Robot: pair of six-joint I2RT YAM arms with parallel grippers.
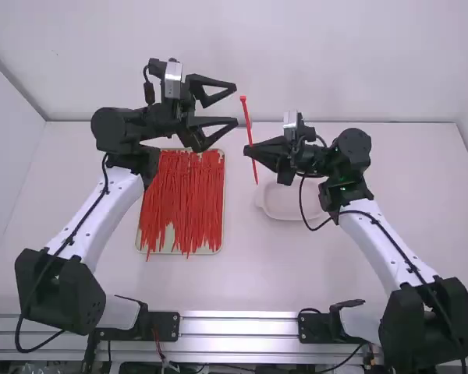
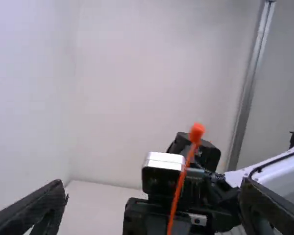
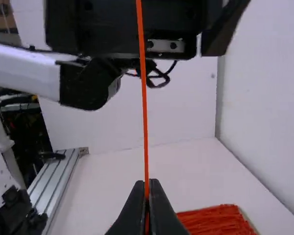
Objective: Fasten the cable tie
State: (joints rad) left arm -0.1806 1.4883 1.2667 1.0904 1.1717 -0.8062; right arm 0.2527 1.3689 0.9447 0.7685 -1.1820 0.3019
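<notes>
Cable tie is held upright off the table, clamped below its middle by the right gripper | head end is pointed up, just beside the left gripper, which is spread wide, nothing grabbed yet

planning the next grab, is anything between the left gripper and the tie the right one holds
Nothing visible: the open left gripper faces the upright cable tie across bare air, with the right gripper pinching it lower down.

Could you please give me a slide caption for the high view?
Right gripper holds one red cable tie upright beside the open left gripper.
</notes>
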